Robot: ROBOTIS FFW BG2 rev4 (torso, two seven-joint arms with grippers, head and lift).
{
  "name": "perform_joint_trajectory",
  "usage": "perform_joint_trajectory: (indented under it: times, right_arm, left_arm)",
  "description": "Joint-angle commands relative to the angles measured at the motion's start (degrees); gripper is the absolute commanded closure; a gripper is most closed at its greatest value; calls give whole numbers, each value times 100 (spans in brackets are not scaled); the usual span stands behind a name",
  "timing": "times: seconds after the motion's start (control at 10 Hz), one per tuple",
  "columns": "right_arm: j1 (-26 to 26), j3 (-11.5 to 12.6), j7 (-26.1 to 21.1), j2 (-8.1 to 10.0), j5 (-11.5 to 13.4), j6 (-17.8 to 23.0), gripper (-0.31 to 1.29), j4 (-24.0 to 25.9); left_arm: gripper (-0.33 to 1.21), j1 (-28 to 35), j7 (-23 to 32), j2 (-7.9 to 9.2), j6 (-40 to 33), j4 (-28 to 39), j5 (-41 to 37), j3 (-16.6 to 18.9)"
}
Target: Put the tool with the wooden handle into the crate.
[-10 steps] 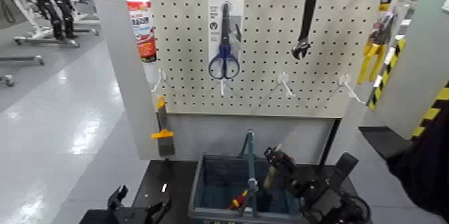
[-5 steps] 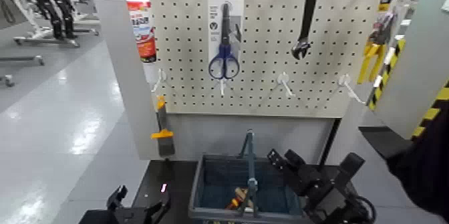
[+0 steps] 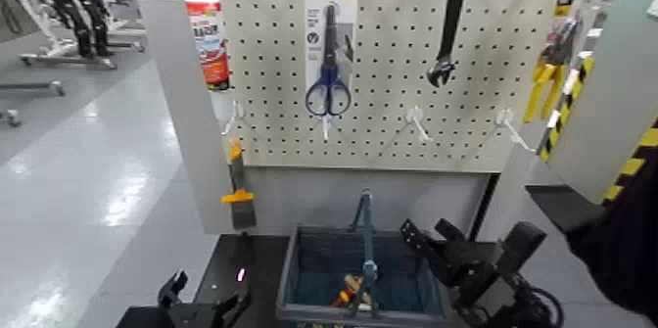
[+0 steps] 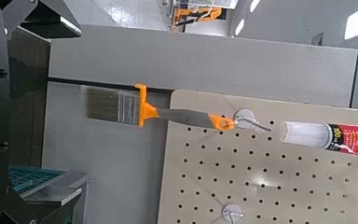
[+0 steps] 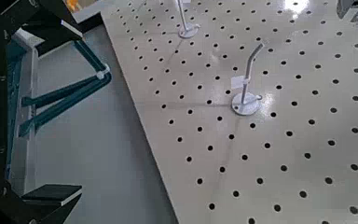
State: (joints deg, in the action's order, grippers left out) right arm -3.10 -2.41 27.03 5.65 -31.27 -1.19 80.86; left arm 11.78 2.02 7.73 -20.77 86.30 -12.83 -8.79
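Pegboard (image 3: 392, 146) upright behind crate (image 3: 284, 293); glossy grey floor (image 3: 88, 205) left.

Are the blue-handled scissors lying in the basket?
No, the blue-handled scissors hang on the pegboard, above the basket.

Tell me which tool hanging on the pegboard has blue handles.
The scissors, hung on a white card between the red-and-white tube and the black wrench; neither neighbour has any blue.
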Motion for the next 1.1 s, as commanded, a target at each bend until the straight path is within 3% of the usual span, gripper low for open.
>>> perform_joint_trajectory:
  times: [0.1,0.3,0.5,0.9,1.1]
  right_arm:
    - [345,57,-514,6,578,-4,14,580]
    - [741,83,-1138,6,1228,-118,14,1142]
    - [1119,109,-1569,-29,1720,-101,14,1529]
    - [1760,215,-1973,-214,2230,365,14,1880]
    - [1989,241,-2070,-293,2450,400,15,2003]
  left_arm:
    - [11,-9,0,0,11,-8,0,-9]
    - [11,-9,0,0,11,-8,0,-9]
    - [11,-9,0,0,11,-17,0,-9]
    - [11,0,0,9,2,-17,0,0]
    - [11,9,0,9,-6,-17,0,18]
